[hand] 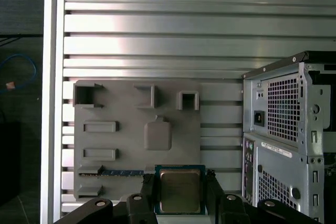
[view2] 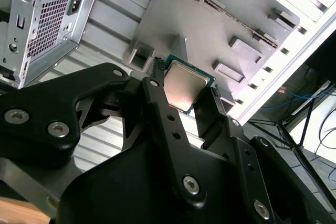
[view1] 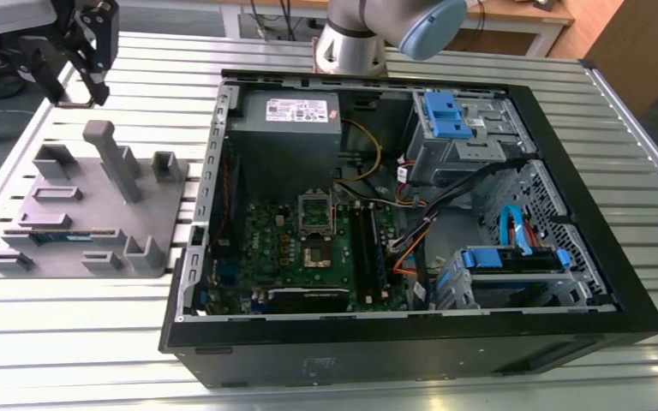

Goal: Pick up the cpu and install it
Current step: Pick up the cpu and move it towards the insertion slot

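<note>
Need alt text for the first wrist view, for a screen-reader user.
The gripper holds the cpu by two opposite edges, silvery top facing the camera, over a grey fixture tray on the slatted aluminium table. The computer case stands beside the tray, its vented rear panel showing.

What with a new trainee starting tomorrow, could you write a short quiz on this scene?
1. True or false: the gripper has its fingers shut on the cpu.
2. Which of these lies in the grey fixture tray? A. memory stick B. screwdriver C. fan
3. Short answer: what green board sits inside the open computer case?
Key: 1 true; 2 A; 3 the motherboard.
</note>
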You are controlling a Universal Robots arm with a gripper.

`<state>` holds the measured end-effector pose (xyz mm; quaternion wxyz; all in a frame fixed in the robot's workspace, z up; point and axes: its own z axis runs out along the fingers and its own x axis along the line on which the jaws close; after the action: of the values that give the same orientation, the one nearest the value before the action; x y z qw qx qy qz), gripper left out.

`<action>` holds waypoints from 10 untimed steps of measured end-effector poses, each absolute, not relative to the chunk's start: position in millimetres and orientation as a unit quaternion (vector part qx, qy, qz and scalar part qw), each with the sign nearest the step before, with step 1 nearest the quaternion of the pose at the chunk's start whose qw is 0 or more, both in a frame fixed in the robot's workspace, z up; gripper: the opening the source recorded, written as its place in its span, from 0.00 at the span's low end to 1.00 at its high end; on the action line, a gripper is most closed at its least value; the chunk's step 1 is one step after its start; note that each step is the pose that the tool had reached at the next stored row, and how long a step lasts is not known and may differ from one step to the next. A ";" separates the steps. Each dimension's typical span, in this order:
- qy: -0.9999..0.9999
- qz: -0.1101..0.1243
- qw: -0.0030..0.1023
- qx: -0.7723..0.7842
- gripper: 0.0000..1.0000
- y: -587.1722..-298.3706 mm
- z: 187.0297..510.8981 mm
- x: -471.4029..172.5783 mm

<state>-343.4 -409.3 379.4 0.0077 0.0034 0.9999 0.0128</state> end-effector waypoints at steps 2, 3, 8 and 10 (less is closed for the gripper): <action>1.000 0.013 0.008 0.003 0.47 -409.3 379.4 -341.5; 1.000 0.013 0.008 0.003 0.47 -409.3 379.4 -340.5; 1.000 0.013 0.008 0.003 0.47 -409.3 379.4 -335.6; 1.000 0.013 0.008 0.003 0.47 -409.3 379.4 -333.6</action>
<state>-333.6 -409.3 379.4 0.0077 0.0034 0.9999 0.0128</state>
